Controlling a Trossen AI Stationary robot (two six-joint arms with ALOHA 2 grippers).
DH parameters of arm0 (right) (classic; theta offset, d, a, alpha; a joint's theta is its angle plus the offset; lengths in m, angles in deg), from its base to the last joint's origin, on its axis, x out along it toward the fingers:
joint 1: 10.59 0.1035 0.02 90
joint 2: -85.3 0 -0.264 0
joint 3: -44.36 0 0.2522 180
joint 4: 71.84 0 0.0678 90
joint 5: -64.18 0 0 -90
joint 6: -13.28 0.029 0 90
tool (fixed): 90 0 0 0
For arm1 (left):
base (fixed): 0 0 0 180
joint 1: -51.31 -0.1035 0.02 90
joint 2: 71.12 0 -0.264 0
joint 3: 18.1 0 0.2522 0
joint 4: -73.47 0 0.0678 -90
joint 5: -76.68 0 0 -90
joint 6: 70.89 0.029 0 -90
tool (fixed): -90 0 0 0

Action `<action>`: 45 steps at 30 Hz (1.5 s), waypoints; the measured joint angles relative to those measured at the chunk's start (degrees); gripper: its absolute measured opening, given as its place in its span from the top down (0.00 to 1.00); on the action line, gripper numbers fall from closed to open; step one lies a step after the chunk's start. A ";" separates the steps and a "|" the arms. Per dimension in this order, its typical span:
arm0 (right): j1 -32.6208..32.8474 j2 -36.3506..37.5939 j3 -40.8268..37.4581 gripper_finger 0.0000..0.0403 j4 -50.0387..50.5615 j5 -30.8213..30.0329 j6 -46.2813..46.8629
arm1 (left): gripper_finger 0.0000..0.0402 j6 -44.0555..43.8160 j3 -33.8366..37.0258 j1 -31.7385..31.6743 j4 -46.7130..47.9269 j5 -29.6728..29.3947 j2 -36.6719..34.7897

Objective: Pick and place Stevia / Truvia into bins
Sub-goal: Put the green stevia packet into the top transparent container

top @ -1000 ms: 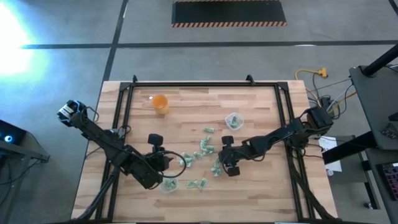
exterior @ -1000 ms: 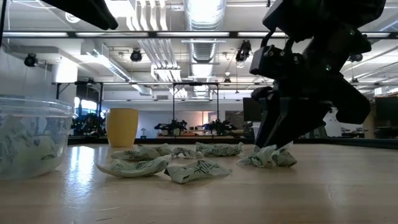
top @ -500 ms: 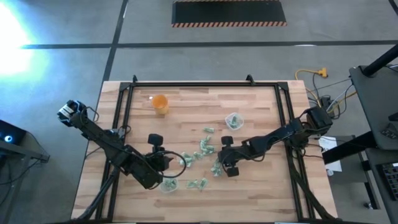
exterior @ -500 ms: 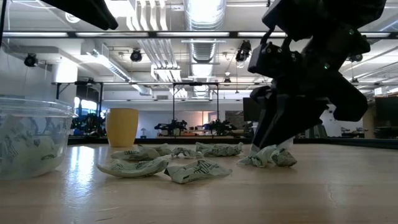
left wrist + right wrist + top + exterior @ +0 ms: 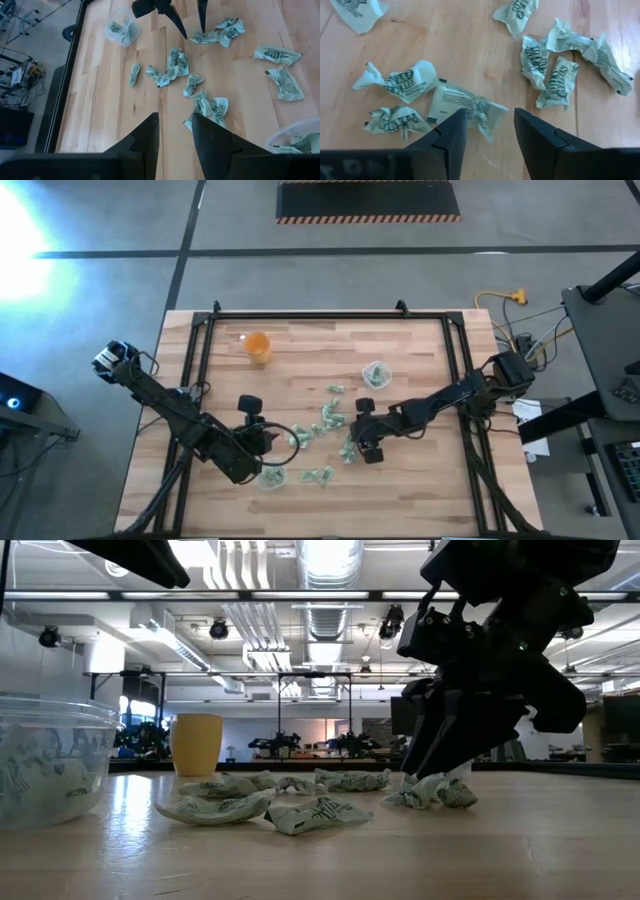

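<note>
Several crumpled pale green Stevia / Truvia sachets (image 5: pixel 327 423) lie flat and scattered mid-table. One clear bin (image 5: pixel 270 478) with sachets inside stands near the front edge, and the other bin (image 5: pixel 375 372) stands farther back on the right. My right gripper (image 5: pixel 490 125) is open and slants down onto the sachets. Its fingers stand on either side of one sachet (image 5: pixel 465 106) lying on the wood. My left gripper (image 5: pixel 175 135) hovers open and holds nothing, raised above the table just beyond the near bin (image 5: pixel 297 140). My right gripper slants down from the table's right side over a sachet's end (image 5: pixel 482 117) that lies on the wood. One finger (image 5: pixel 451 131) overlaps the sachet's edge in the wrist view, but I cannot tell whether it touches. The sachet lies flat on the table.
An orange cup (image 5: pixel 258 346) stands at the far left of the table. A black metal frame (image 5: pixel 200 360) runs along the table's sides. More sachets (image 5: pixel 318 476) lie beside the near bin. Bare wood lies to the far right and near right.
My right gripper has stayed low over the sachets and spread its fingers a little wider. The sachets lie where they were.
</note>
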 joint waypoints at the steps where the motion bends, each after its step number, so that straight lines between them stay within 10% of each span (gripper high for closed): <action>1: -0.15 0.00 0.00 0.61 -0.01 0.00 0.04 | 0.75 0.00 0.00 0.00 0.00 0.00 0.00; 29: -2.01 -5.05 1.44 0.59 -2.76 2.60 -0.46 | 0.75 0.02 0.31 0.00 -0.17 0.01 0.04; 45: -1.99 -3.77 2.10 0.82 1.01 2.35 -3.47 | 0.75 0.09 0.79 -0.07 -0.09 0.05 0.04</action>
